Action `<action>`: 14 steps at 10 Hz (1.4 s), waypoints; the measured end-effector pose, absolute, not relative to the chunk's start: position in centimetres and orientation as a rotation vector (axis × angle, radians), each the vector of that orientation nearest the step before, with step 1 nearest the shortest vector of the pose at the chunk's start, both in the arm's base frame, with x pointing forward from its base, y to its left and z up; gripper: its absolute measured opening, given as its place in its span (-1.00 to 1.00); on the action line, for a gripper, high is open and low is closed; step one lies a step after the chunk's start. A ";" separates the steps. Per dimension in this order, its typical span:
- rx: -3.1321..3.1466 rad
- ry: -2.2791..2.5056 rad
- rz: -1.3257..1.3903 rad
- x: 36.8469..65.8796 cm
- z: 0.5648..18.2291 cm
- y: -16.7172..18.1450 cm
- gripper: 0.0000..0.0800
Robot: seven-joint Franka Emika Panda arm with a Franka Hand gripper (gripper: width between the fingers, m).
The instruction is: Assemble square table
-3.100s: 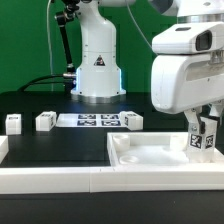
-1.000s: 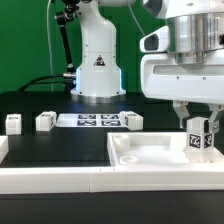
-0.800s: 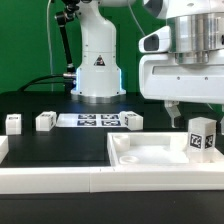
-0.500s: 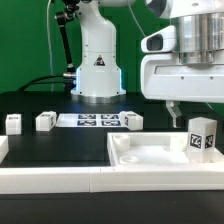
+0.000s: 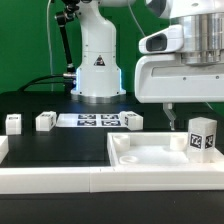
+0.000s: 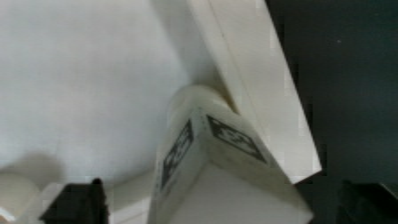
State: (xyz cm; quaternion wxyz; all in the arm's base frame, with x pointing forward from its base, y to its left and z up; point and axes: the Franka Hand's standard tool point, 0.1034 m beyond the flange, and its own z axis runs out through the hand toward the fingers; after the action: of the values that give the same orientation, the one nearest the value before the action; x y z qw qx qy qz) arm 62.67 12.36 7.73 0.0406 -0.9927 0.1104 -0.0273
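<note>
The square table's white tray-like top (image 5: 150,158) lies at the exterior view's right, and a white leg (image 5: 203,136) with black-and-white tags stands upright in its near right corner. My gripper (image 5: 195,116) hangs just above that leg, open, with one finger (image 5: 168,114) clear of the leg's side. In the wrist view the leg (image 6: 222,150) stands against the top's raised rim (image 6: 240,60), between my dark fingertips (image 6: 79,202), which do not touch it. Three more legs lie on the black table: one (image 5: 13,123), a second (image 5: 45,121) and a third (image 5: 132,120).
The marker board (image 5: 95,120) lies flat in front of the white robot base (image 5: 98,65). Long white rails (image 5: 50,182) run along the table's near edge. A green wall stands behind.
The gripper was shut on the leg; it has opened and let go. It has not risen, and the leg stays standing in the corner of the top.
</note>
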 end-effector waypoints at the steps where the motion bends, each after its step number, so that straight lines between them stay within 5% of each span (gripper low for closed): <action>1: -3.053 0.232 -0.087 62.6 7.7 12.6 0.62; 11: -2.992 -0.773 -0.119 62.7 7.6 11.7 0.62; 13: -2.992 -0.771 -0.119 62.7 7.6 11.7 0.03; 14: -2.998 -0.743 -0.118 62.7 7.6 11.7 0.03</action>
State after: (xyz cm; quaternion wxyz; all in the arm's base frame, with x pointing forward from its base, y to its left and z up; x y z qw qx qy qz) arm 62.68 11.73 7.63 0.0251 -0.9696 -0.2403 -0.0383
